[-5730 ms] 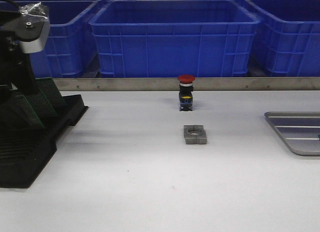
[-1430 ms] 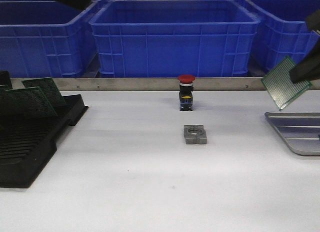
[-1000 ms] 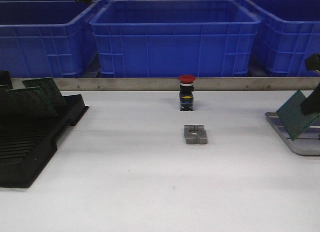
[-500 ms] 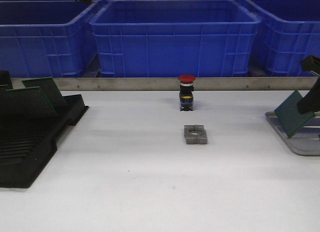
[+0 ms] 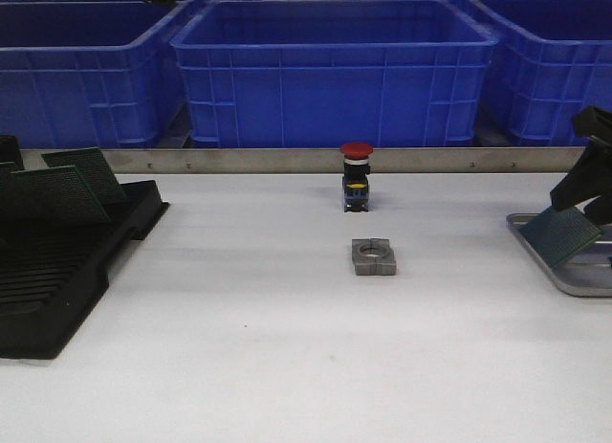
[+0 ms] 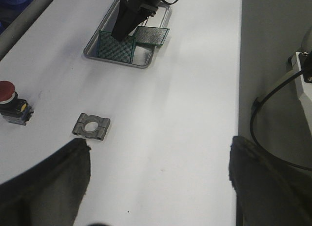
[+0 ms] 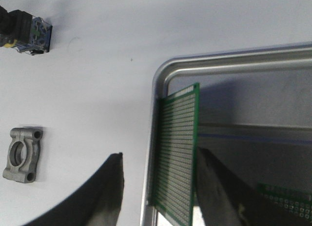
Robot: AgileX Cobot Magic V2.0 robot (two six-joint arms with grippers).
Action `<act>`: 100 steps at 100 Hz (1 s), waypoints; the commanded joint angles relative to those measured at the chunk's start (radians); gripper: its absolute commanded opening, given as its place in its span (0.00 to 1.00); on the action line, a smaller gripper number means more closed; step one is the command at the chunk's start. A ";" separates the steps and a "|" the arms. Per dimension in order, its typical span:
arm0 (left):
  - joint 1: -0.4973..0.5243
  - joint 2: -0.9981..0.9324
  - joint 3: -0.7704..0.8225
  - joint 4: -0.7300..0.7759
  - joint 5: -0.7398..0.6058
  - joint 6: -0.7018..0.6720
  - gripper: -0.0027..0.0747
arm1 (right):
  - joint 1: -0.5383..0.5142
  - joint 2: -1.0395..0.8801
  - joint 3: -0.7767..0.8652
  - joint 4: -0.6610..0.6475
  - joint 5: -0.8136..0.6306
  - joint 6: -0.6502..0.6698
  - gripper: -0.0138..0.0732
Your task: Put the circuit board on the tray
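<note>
The silver-grey tray (image 5: 535, 234) lies at the table's right edge. A green circuit board (image 5: 561, 235) leans tilted on the tray's near-left rim. My right gripper (image 5: 579, 206) stands over it. In the right wrist view the board (image 7: 176, 157) rests against one finger (image 7: 219, 187), with a clear gap to the other finger (image 7: 105, 196), so the right gripper (image 7: 160, 154) is open around it. A second board (image 7: 287, 199) lies flat in the tray (image 7: 161, 79). My left gripper (image 6: 160, 143) is open and empty, high above the table.
A red push button (image 5: 356, 177) and a grey metal clamp (image 5: 373, 256) sit mid-table. A black slotted rack (image 5: 57, 271) holding more boards (image 5: 72, 180) stands at the left. Blue bins (image 5: 335, 70) line the back behind a metal rail (image 5: 239, 160).
My right gripper carried the board down from above the tray onto its rim. The board now lies lower and flatter, and the jaws have parted. The left arm has left the rack.
</note>
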 commanded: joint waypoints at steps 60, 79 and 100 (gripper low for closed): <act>0.001 -0.079 -0.029 0.012 -0.269 -0.208 0.54 | -0.057 -0.389 -0.021 -0.071 0.024 -0.006 0.33; 0.001 -0.142 -0.029 0.160 -0.399 -0.354 0.04 | -0.057 -0.537 -0.019 -0.078 0.079 -0.015 0.09; 0.001 -0.202 -0.008 0.248 -0.497 -0.532 0.01 | -0.057 -0.701 -0.016 -0.078 0.074 -0.015 0.09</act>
